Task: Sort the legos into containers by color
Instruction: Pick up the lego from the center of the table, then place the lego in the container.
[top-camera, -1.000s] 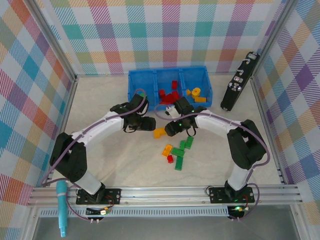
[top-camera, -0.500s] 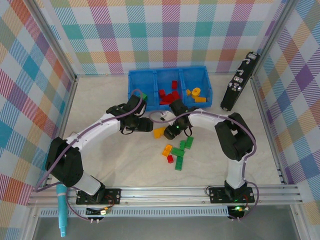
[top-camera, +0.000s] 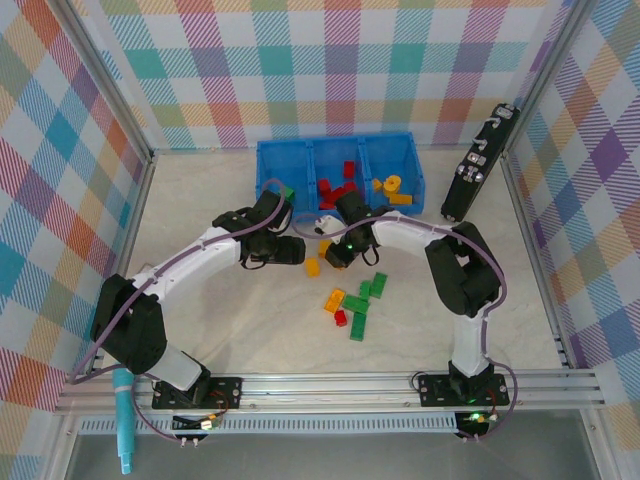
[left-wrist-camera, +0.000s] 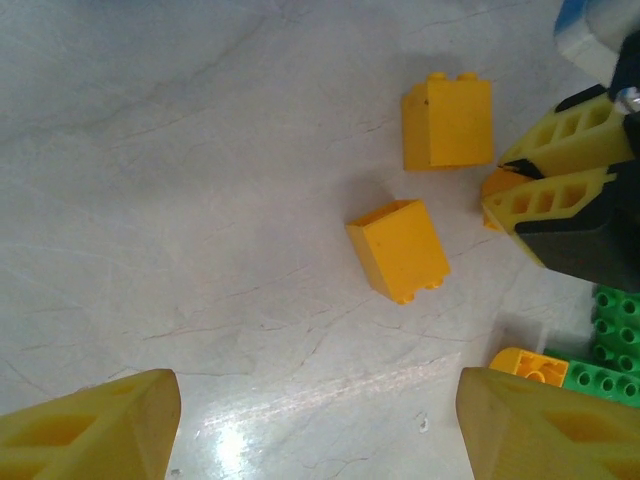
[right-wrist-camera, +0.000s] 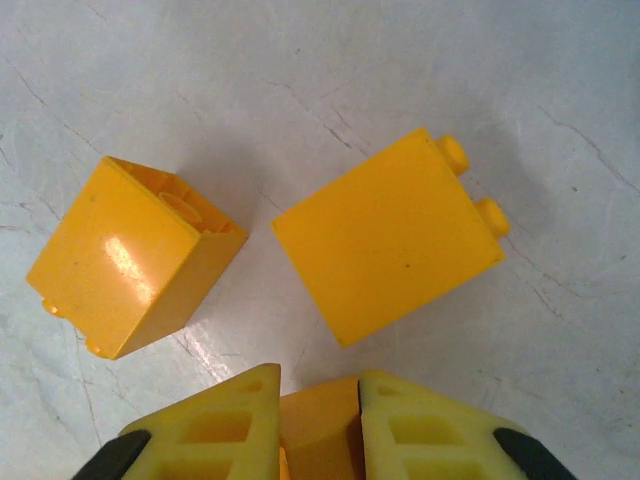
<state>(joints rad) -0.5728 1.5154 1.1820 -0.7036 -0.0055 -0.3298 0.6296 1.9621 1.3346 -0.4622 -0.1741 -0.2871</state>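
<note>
My right gripper (right-wrist-camera: 318, 378) is shut on a yellow-orange lego (right-wrist-camera: 320, 430) down at the table, just in front of the blue tray (top-camera: 263, 172). Two more yellow-orange legos (right-wrist-camera: 385, 250) (right-wrist-camera: 130, 255) lie loose right ahead of its fingers. In the left wrist view the same pair (left-wrist-camera: 400, 250) (left-wrist-camera: 448, 122) rests beside the right gripper (left-wrist-camera: 505, 185). My left gripper (left-wrist-camera: 320, 420) hovers open over bare table with nothing between its fingers. From above, the left gripper (top-camera: 292, 250) and the right gripper (top-camera: 336, 256) face each other closely. The tray holds a green lego (top-camera: 287, 190), red legos (top-camera: 340, 190) and yellow ones (top-camera: 392, 185) in separate compartments.
Several green legos (top-camera: 360, 305), an orange one (top-camera: 334, 299) and a red one (top-camera: 341, 318) lie in a loose cluster nearer the arm bases. A long black device (top-camera: 478, 165) leans by the right wall. A teal tool (top-camera: 123, 420) lies outside the front rail.
The right gripper has moved back-left and closed on a yellow-orange lego. The left gripper shifted slightly left early on, then stayed open and still.
</note>
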